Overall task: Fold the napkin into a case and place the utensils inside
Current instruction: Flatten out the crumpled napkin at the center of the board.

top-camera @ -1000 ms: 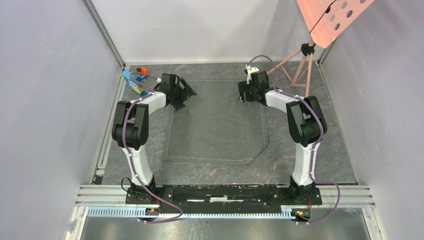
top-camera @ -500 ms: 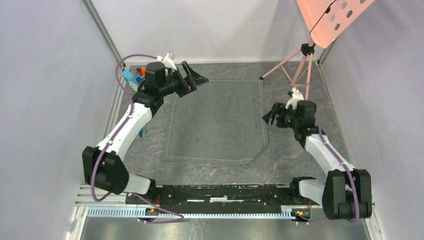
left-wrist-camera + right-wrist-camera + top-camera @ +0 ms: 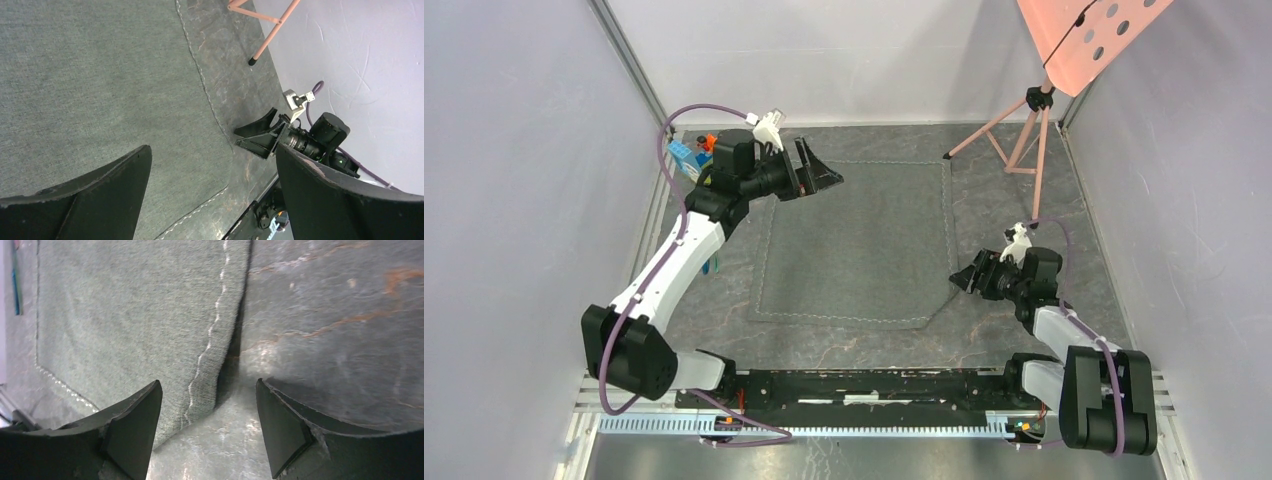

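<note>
The dark grey napkin [image 3: 859, 240] lies flat on the table, its near right corner cut off at a slant. My left gripper [image 3: 819, 175] hangs open above its far left corner, nothing between the fingers [image 3: 212, 150]. My right gripper [image 3: 964, 278] is low and open beside the napkin's right edge near that slanted corner. In the right wrist view the stitched edge [image 3: 210, 355] runs between the open fingers [image 3: 208, 382], not pinched. A slim blue knife [image 3: 712, 265] shows partly under the left arm. The fork is out of view.
Blue and orange toy blocks [image 3: 692, 155] sit at the far left corner. A pink tripod [image 3: 1024, 130] stands at the far right under a pink perforated panel [image 3: 1089, 35]. Pale walls close in left, right and back. A black rail [image 3: 874, 385] runs along the near edge.
The left arm stretched out and its gripper rose, shifting right over the far left corner. The right gripper swung from the far right corner down to the near right edge. The napkin stayed flat.
</note>
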